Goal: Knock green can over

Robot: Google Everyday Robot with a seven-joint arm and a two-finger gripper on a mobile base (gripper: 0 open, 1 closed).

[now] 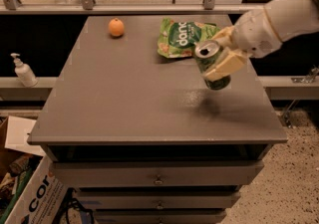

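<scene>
The green can is a slim drink can with a silver top and pull-tab. It hangs above the right part of the grey table, tilted with its top facing left and up. Its shadow lies on the tabletop below it. My gripper reaches in from the upper right and is shut on the can, with one cream finger behind it and one across its front.
A flat green snack bag lies just behind the can at the back of the table. An orange sits at the back left. A soap dispenser stands on a ledge to the left. A cardboard box is on the floor at lower left.
</scene>
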